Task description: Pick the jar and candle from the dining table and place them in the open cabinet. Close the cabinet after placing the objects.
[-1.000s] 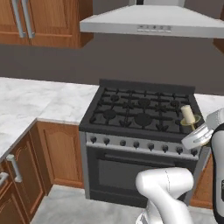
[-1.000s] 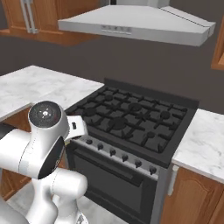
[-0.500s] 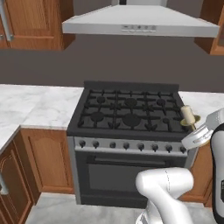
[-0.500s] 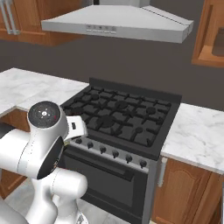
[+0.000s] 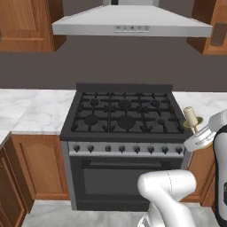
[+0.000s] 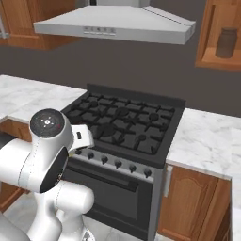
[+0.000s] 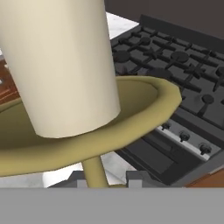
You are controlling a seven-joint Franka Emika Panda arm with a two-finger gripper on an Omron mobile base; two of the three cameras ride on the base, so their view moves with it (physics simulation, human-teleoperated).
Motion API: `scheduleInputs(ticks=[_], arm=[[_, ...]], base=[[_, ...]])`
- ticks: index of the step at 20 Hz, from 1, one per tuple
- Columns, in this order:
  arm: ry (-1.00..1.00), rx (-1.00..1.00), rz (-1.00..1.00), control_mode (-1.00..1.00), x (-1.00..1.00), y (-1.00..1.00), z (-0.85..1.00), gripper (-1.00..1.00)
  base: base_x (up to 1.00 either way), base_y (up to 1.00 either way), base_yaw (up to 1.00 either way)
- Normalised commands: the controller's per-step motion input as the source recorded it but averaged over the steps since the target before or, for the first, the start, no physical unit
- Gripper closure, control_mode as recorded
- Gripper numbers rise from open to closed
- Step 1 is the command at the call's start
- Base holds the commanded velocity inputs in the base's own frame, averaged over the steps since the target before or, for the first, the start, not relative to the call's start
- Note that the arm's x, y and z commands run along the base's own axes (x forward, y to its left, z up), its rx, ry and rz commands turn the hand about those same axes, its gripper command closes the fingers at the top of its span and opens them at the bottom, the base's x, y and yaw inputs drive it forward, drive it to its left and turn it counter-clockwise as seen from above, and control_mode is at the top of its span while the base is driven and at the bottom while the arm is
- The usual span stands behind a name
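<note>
The candle (image 7: 65,65) is sitting directly in front of the pincer (image 7: 105,178) in the hand view. Its thin brass stem is running down between the two dark fingertips (image 7: 139,177), and the jaws are standing nearly closed around that stem, gripping it. The cream pillar and the round brass dish under it are taking up most of the upper left of that view, very close to the camera.

In the left base view the candle (image 5: 191,117) is showing at the right edge, held in the air just beyond the front right corner of the stove (image 5: 126,133), above the marble surface (image 5: 206,103) on that side. The white wrist is lying just below and to the right of it.

No brand, label or readable writing is showing on the candle. The small marks on the front strip of the range hood (image 5: 131,24) are too fine to read.

The candle's long axis is running along the pillar and stem. In the left base view the pillar is pointing up and leaning slightly to the left, wick end uppermost.

In the right base view the jar (image 6: 227,42) is standing upright on a shelf inside the open cabinet (image 6: 207,42) at the upper right, well apart from the arm
</note>
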Motion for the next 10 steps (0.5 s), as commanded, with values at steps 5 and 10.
scheduleInputs(ticks=[5, 10], arm=[[0.0, 0.0, 0.0, 1.0, 0.0, 0.0, 0.0, 1.0], [0.0, 0.0, 0.0, 1.0, 0.0, 0.0, 0.0, 1.0]], base=[[0.0, -0.35, -0.14], [0.0, -0.4, -0.12]])
